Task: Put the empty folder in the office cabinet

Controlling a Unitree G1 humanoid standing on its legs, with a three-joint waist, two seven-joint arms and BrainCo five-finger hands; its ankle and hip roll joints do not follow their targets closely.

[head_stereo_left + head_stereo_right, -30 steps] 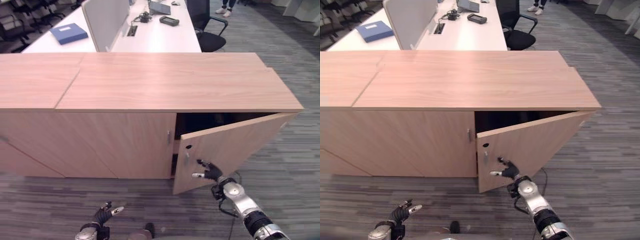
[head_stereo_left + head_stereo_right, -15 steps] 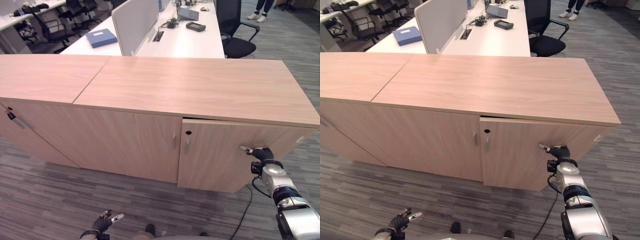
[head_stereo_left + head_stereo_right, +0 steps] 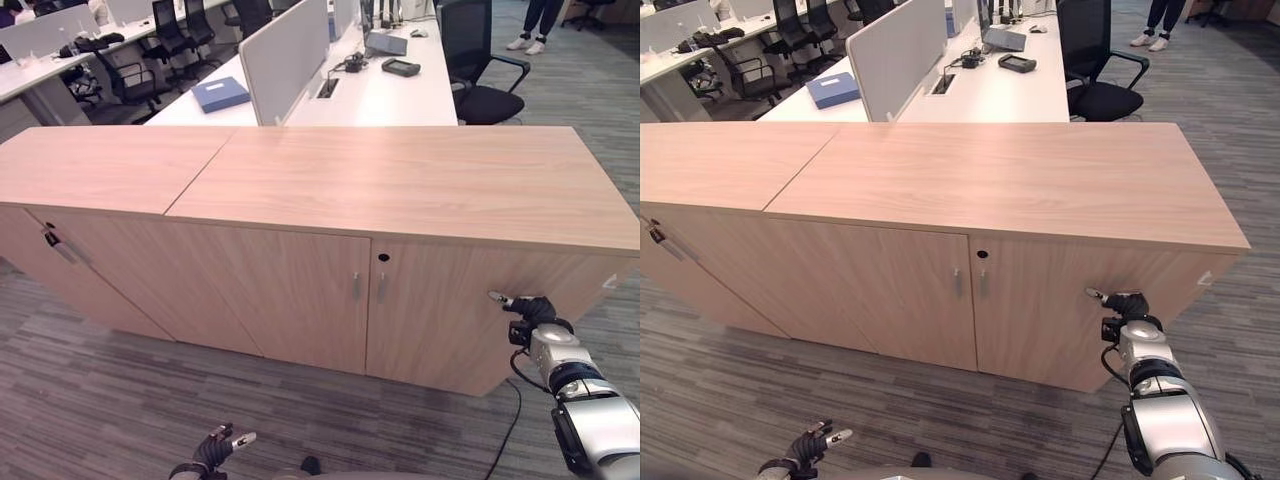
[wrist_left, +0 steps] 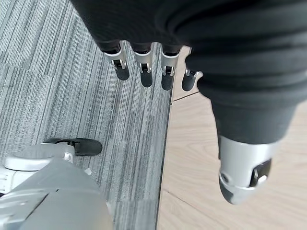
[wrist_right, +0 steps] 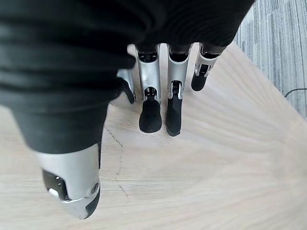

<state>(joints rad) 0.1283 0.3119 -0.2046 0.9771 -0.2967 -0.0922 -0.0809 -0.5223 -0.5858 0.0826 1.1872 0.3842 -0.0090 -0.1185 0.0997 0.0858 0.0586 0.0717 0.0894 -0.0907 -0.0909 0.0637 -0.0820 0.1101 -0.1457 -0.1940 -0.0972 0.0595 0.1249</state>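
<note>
While the office cabinet point(image 3: 970, 270) stands with both doors flush, the right hand point(image 3: 1127, 304) rests straight fingers on its right door point(image 3: 1070, 320), the left hand point(image 3: 215, 450) hangs relaxed above open carpet point(image 3: 120, 400), and a blue folder point(image 3: 833, 89) lies on the table point(image 3: 990, 95) behind.

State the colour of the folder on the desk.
Blue; the folder shows best in the left eye view.

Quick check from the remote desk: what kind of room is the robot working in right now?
Most likely an open-plan office. A long wooden cabinet stands on grey striped carpet, and behind it is a white desk with a divider screen, a blue folder and black swivel chairs.
</note>
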